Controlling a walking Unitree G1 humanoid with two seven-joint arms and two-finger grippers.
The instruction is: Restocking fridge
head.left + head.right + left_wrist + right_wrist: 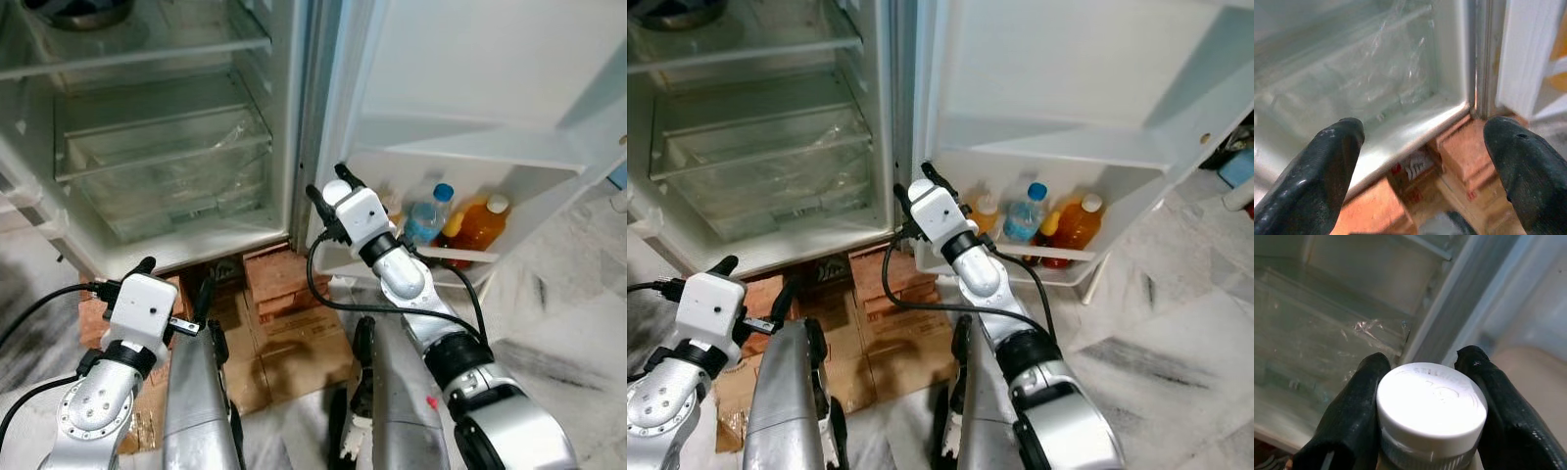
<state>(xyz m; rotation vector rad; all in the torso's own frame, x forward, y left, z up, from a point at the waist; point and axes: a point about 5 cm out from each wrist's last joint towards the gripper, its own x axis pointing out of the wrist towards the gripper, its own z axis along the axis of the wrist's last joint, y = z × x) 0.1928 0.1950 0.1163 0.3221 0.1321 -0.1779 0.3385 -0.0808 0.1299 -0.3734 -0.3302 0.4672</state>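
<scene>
My right gripper [334, 195] is raised at the hinge edge between the open fridge body and its door. It is shut on a bottle with a white screw cap [1431, 404]; black fingers [1354, 404] press both sides of the cap, and the bottle's body is hidden. The door shelf [460, 257] just to its right holds a blue-capped water bottle [428, 220], an orange juice bottle [480, 225] and a small dark bottle. My left gripper [1425, 161] is open and empty, low in front of the fridge's bottom edge.
A clear crisper drawer [167, 176] lined with plastic film sits at the bottom of the fridge, under glass shelves. The fridge stands on red bricks [279, 274]. Flattened cardboard [284, 343] lies on the marble floor by my legs.
</scene>
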